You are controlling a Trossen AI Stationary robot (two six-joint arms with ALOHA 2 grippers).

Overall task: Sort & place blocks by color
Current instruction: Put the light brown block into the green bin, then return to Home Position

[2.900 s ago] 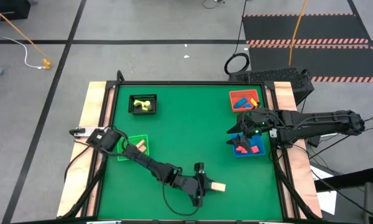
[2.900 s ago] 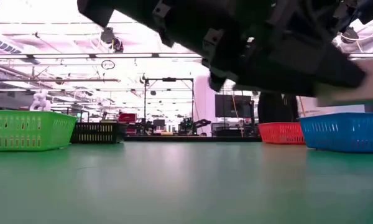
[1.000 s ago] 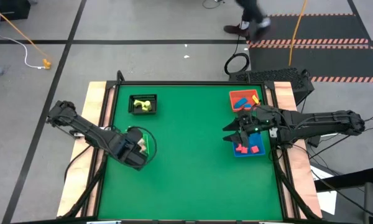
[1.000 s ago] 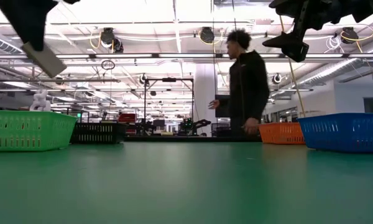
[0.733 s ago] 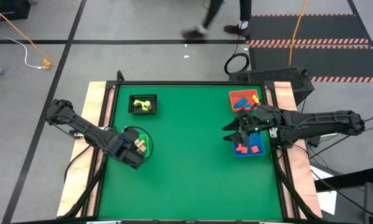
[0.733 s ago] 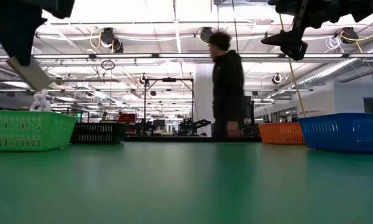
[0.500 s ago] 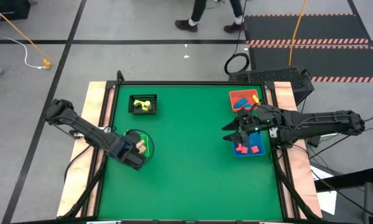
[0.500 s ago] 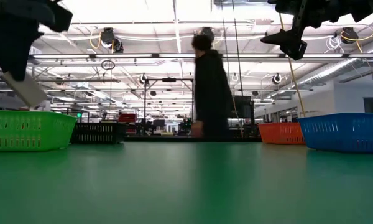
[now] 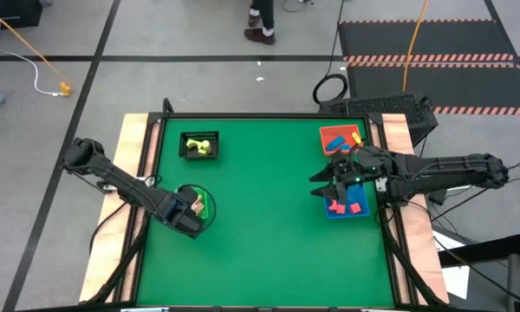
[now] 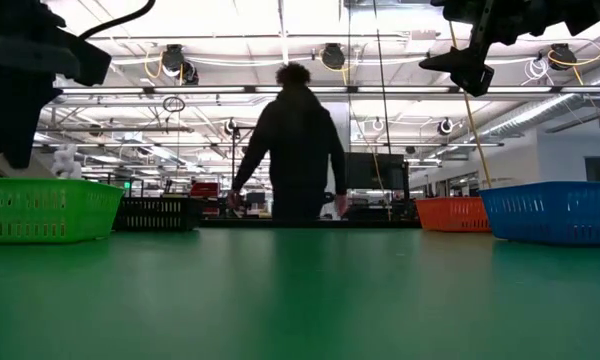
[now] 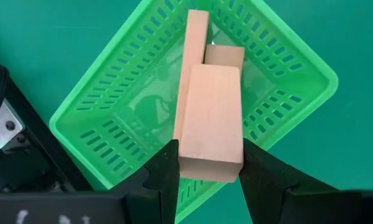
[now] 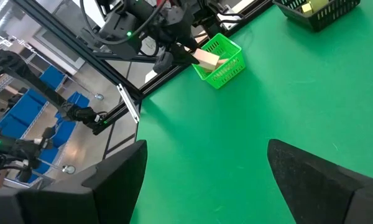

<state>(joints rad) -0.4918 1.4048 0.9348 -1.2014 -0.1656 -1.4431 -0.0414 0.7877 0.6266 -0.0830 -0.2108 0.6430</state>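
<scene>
The left gripper (image 11: 205,177) is clamped on a pale wooden rectangular block (image 11: 211,124) above the green slotted plastic bin (image 11: 298,68), where two more tan wooden blocks (image 11: 195,37) lie. The right gripper (image 9: 322,182), fingers spread, hangs high near the blue bin (image 9: 357,211) on the green desk (image 9: 260,234). A person (image 10: 290,145) stands beyond.

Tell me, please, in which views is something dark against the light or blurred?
Low view: the person is a dark silhouette against bright ceiling lights, and so is the left tool. Left wrist view: the held wooden block is sharp and evenly lit.
</scene>
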